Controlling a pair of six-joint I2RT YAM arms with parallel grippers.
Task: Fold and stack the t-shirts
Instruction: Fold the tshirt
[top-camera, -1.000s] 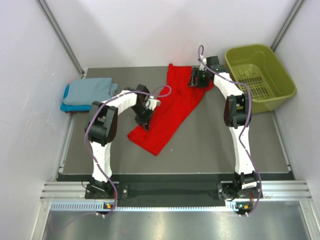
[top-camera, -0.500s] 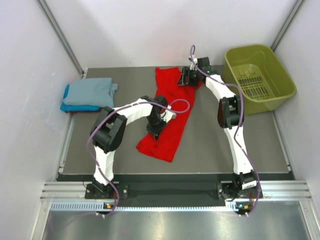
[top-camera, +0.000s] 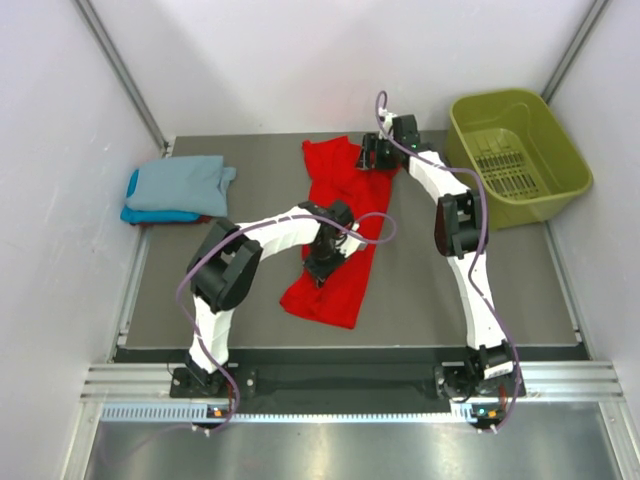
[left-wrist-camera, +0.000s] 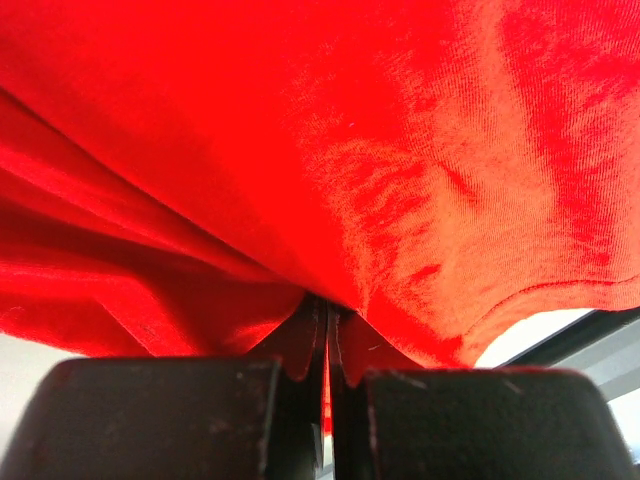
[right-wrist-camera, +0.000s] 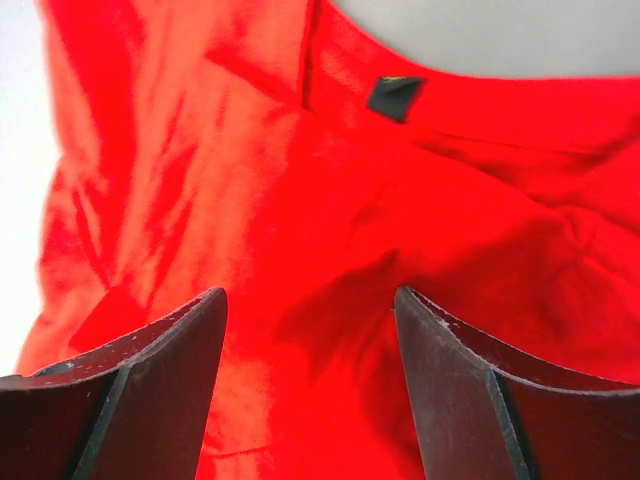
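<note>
Pinching the red shirt (top-camera: 335, 285) toward its near end, your left gripper (left-wrist-camera: 327, 330) has its fingers pressed together on a thin ridge of cloth. Your right gripper (right-wrist-camera: 310, 330) hangs over the shirt's far end, by the neck label (right-wrist-camera: 392, 97), with its fingers spread and nothing between them. The shirt lies mid-table (top-camera: 440, 290) as a long rumpled strip running near to far.

Risks, as judged:
- The left hold is narrow. A quick lift could let the cloth slip out.
- With the far end unheld, any pull from the left alone would likely drag that end along and skew or bunch the strip.
- If you close the right fingers here they may take several layers at the collar, which would spoil a flat fold.
- The left arm's cable loops over the cloth and might snag it.

Count:
- Three shirts: one red, plus one grey-blue (top-camera: 180, 180) stacked on one turquoise (top-camera: 140, 213), far left.
- One basket (top-camera: 505, 165), far right.
- Two arms.
</note>
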